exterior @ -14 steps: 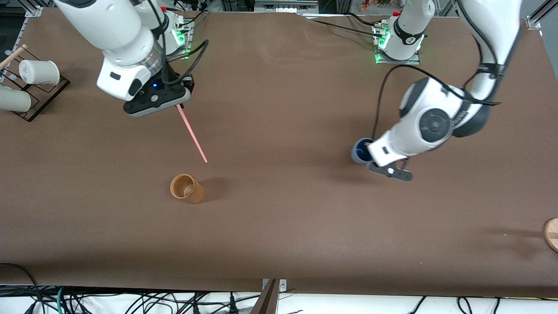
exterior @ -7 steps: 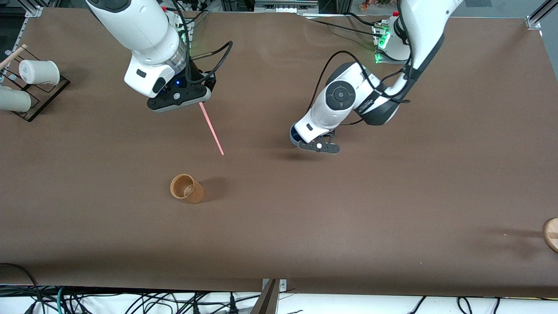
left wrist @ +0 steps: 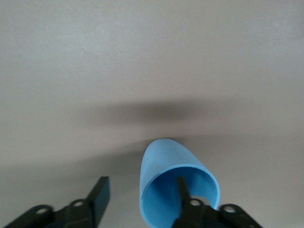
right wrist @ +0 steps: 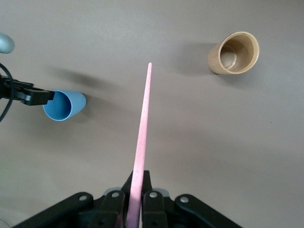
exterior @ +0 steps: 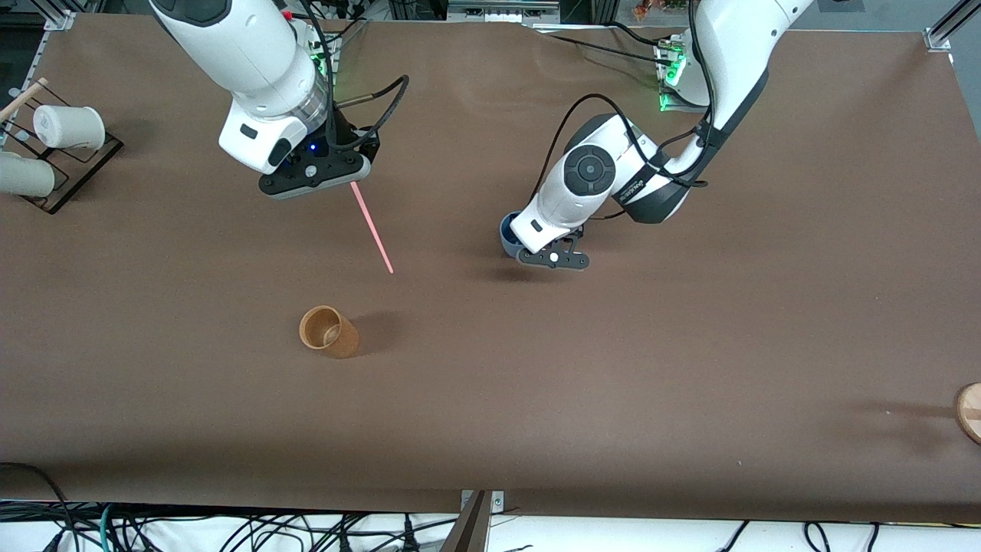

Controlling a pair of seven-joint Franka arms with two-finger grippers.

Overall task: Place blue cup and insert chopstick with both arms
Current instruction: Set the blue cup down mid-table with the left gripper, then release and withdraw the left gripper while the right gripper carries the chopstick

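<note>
- The blue cup (exterior: pixel 508 234) is being let go by the left gripper (exterior: pixel 553 257) on the middle of the table. In the left wrist view the cup (left wrist: pixel 176 187) has one finger inside its mouth and the other finger stands outside, well clear of the wall.
- The cup is smooth matte plastic, tapered, brighter blue inside.
- The chopstick (exterior: pixel 372 227) is thin, straight and pink. The right gripper (exterior: pixel 314 175) is closed on its upper end, and the stick slants down over the table, toward the right arm's end from the cup.
- In the right wrist view, the chopstick (right wrist: pixel 141 140) runs out from between the closed fingers.
- An orange-brown cup (exterior: pixel 328 331) stands upright on the table, nearer to the front camera than the chopstick's tip.
- The table (exterior: pixel 690 368) has a brown matte cover with a fine grain.
- White cups (exterior: pixel 67 126) lie on a dark rack (exterior: pixel 73 175) at the right arm's end.
- Cables hang below the table's near edge.
</note>
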